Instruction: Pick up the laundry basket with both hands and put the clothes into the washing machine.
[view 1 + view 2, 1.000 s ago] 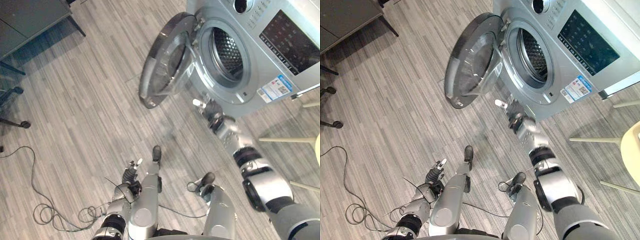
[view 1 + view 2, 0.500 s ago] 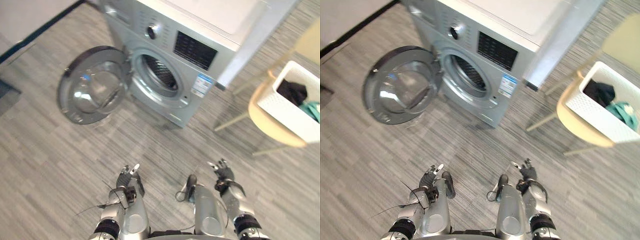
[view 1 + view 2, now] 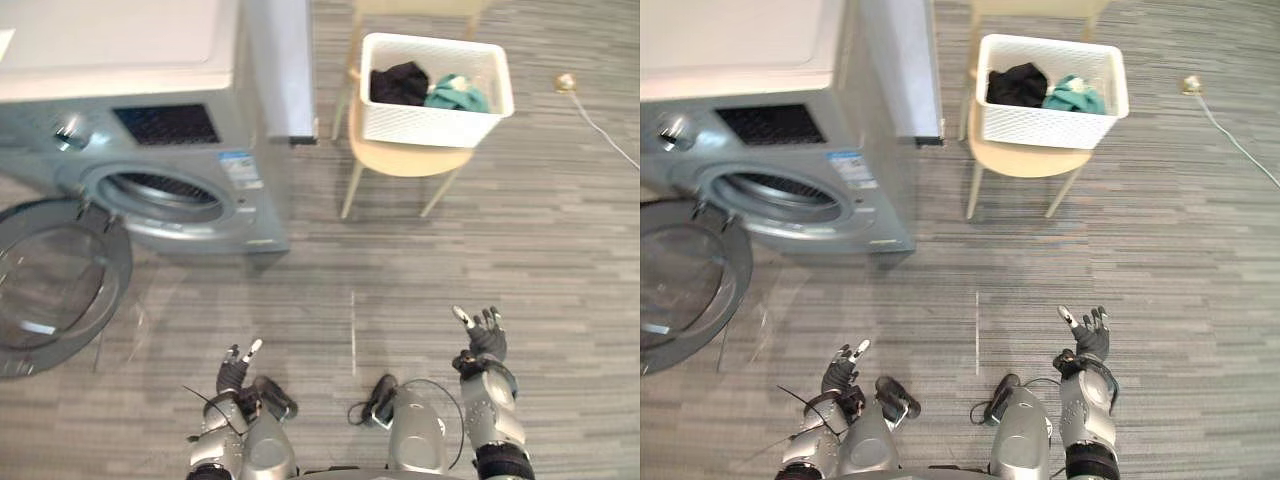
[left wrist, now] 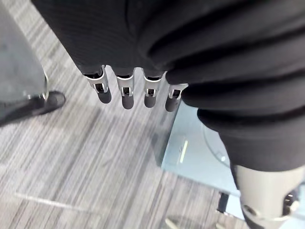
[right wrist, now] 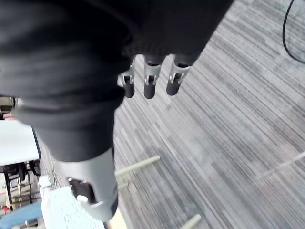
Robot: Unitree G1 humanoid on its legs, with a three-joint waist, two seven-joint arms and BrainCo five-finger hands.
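Note:
A white laundry basket [image 3: 436, 122] stands on a pale chair [image 3: 405, 160] at the top middle, to the right of the washing machine [image 3: 140, 130]. Black cloth [image 3: 398, 84] and teal cloth [image 3: 457, 95] lie in it. The machine's round door [image 3: 55, 285] hangs open at the left, baring the drum opening [image 3: 160, 190]. My left hand [image 3: 238, 365] is low at the bottom left, open and empty. My right hand [image 3: 482, 336] is at the bottom right, open, far short of the basket. Relaxed fingers [image 4: 125, 90] show over bare floor, as do the right hand's fingers [image 5: 150, 81].
Grey plank floor [image 3: 500, 250] lies between me and the chair. A white cable [image 3: 600, 130] with a small round end [image 3: 566, 82] runs across the floor at the upper right. A tall grey panel [image 3: 280, 70] stands between machine and chair.
The camera has swung to the right: the washing machine has slid to the left edge and the basket on its chair is now at the top middle. Both hands stay low and open.

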